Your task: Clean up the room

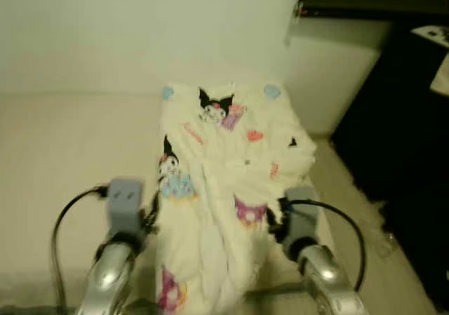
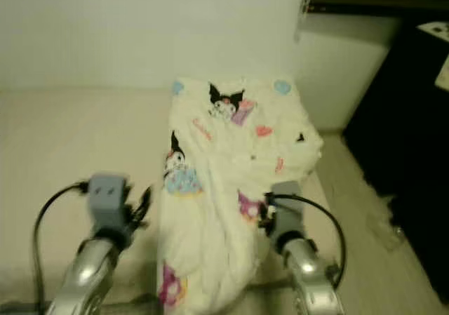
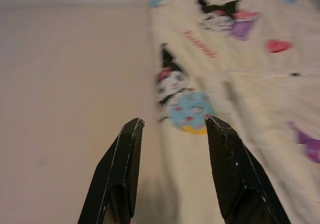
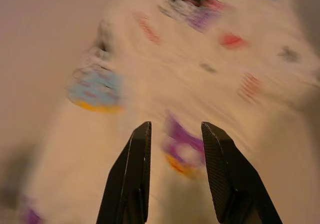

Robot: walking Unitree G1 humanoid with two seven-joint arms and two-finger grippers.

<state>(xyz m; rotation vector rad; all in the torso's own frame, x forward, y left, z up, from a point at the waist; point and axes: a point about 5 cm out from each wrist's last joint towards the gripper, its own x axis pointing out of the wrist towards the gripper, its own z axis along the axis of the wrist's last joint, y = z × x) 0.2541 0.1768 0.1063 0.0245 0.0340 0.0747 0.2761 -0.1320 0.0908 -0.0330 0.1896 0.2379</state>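
Both jaws stand open, holding nothing: left gripper (image 3: 172, 126) at the left edge of the printed blanket (image 1: 231, 182), right gripper (image 4: 175, 129) over its right side, on the bed (image 1: 63, 146).

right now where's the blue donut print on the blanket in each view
Left eye view: blue donut print on the white blanket, at its left edge, just ahead of the left gripper.
Right eye view: same print, left edge, mid-height.
Left wrist view, just beyond the open fingers.
Right wrist view: blurred, well off to one side of the fingers.
Shared landmark: the black-eared cartoon character near the far edge.
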